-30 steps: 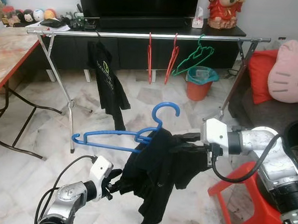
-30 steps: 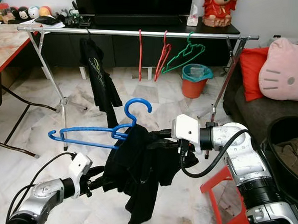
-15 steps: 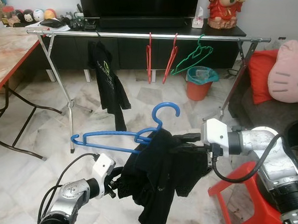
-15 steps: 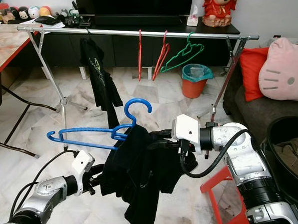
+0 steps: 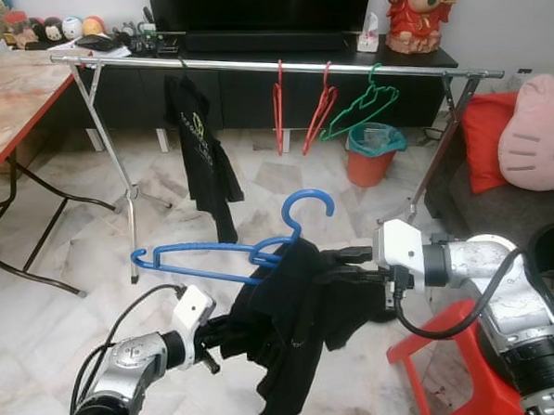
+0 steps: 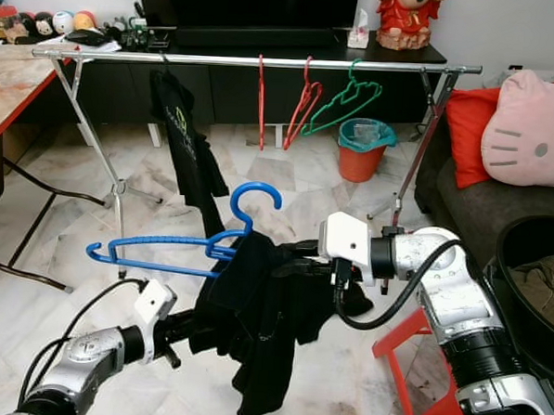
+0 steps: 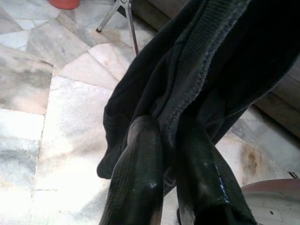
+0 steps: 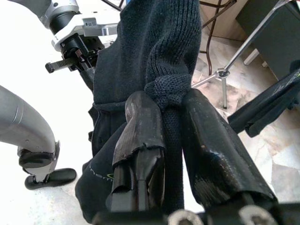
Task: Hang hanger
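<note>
A blue hanger [image 5: 210, 250] floats level in mid-air in front of me, its hook [image 5: 310, 202] pointing up. A black garment [image 5: 294, 329] is draped over its right end and hangs down in folds. My right gripper [image 5: 334, 266] is shut on the bunched knit cloth [image 8: 166, 56] at the hanger's shoulder; whether it also grips the hanger under the cloth is hidden. Lower down, my left gripper [image 5: 222, 333] is shut on the garment's lower edge [image 7: 187, 65]. The silver clothes rail [image 5: 266, 67] runs across the room beyond.
On the rail hang a black shirt [image 5: 199, 143], two red hangers [image 5: 279, 110] and a green hanger [image 5: 361, 105]. An orange bin [image 5: 371, 157] stands behind it. A red stool [image 5: 464, 366] is under my right arm, a table [image 5: 13, 101] at left, a sofa with a pink cushion [image 5: 541, 133] at right.
My left gripper has shifted slightly with the garment's lower edge, so the cloth hangs a little differently. The hanger and the right arm have stayed put.
</note>
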